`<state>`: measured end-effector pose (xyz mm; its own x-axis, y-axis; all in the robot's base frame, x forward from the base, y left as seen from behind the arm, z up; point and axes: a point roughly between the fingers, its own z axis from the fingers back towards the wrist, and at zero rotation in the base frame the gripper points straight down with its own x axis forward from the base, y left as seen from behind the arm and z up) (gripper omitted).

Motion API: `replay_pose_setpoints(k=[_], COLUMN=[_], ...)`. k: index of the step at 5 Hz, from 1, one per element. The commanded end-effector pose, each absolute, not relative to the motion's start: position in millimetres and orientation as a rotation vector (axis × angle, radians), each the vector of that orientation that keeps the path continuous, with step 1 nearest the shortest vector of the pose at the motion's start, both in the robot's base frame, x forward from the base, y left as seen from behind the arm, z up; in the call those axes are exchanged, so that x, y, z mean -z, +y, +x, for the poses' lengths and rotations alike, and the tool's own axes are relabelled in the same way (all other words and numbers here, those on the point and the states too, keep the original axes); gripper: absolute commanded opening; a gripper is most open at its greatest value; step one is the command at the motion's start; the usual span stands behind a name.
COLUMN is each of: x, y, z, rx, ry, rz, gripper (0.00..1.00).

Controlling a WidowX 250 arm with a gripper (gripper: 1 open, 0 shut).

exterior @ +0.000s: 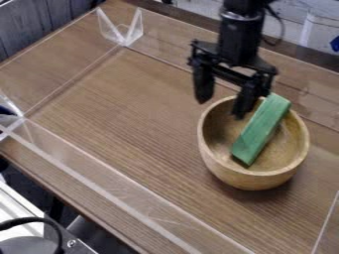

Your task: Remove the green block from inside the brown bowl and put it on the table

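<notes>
My gripper (228,91) is over the far side of the brown wooden bowl (209,133), its two dark fingers spread wide with nothing between them; the whole arm looks slightly blurred. One finger hangs outside the rim on the bowl's far left as the picture shows it, the other close above the bowl's mouth. The green block (260,132) lies inside the bowl, tilted, its upper end propped at the far wall and its lower end down in the hollow. I expect it to be light and stiff, matte enough not to slide in my grip, and hard to damage. I would take it across its narrow width, around the middle or a little toward the raised end, fingers lined up with its long sides. The thick wall is what stands in my way: a finger could catch the rim and drag the bowl, so I should centre over the block before going down, then lift straight up. Around the bowl spreads the wood-grain tabletop (126,117), with wooden surface to its left for setting the block down. The low clear acrylic walls (117,186) along the edges look easy to bump if I travel too far.
</notes>
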<state>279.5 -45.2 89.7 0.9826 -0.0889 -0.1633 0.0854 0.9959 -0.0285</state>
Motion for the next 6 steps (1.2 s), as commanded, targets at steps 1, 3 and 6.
replay_pose_setpoints(k=[1,3,6], x=[-98.2,-80.3,-61.5], y=[-70,-84,-78], z=[301,298,296], rx=[0.11,0.097,0.063], ry=[0.127,0.21,0.288], rz=[-0.021,0.013,-0.012], gripper=[1.0,1.0,1.0])
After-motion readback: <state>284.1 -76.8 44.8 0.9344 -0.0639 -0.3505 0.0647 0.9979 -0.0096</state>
